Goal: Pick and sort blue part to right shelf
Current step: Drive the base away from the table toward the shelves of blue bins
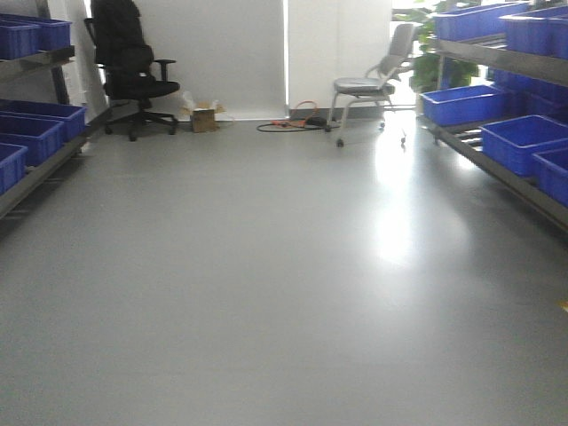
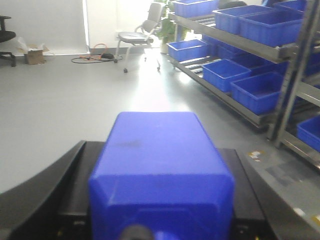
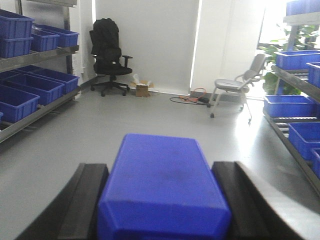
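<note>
Carrying, not yet shelving; judging the pick finished and the drop onto the right shelf [image 2: 252,48] outstanding.
Clamping a blue part [image 2: 160,165] snugly between the narrowed fingers of the left gripper [image 2: 157,145], and a second blue part [image 3: 162,185] likewise in the right gripper [image 3: 160,167]. Holding both above bare aisle floor, well apart from the shelf. Pointing each long axis forward along the fingers, away from the wrist.
</note>
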{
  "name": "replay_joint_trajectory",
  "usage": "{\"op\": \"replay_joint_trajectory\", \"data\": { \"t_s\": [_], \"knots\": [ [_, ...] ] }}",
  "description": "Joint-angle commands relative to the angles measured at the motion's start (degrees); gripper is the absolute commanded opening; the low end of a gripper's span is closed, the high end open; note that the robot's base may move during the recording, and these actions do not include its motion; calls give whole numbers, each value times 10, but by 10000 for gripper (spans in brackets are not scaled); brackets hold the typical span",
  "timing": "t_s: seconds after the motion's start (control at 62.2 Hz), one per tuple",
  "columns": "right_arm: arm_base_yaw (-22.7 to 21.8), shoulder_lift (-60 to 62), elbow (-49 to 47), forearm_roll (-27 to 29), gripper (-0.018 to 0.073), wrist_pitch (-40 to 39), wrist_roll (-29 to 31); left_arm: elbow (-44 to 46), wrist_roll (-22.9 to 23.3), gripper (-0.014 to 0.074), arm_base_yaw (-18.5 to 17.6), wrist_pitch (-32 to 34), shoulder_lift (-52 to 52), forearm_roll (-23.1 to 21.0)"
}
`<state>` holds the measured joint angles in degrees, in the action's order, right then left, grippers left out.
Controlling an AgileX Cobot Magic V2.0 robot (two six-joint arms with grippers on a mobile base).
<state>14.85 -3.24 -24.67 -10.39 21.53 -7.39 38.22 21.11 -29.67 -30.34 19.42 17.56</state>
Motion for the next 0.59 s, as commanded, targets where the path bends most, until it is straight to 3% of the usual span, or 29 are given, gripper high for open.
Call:
{"op": "replay_joint_trajectory", "data": {
  "t_s": [0.0, 0.579],
  "knots": [
    [-1, -7, -17, -9, 144, -55, 1, 16, 2, 240, -4, 51, 5, 7],
    [-1, -7, -17, -9, 144, -55, 1, 16, 2, 240, -4, 51, 5, 7]
  ]
}}
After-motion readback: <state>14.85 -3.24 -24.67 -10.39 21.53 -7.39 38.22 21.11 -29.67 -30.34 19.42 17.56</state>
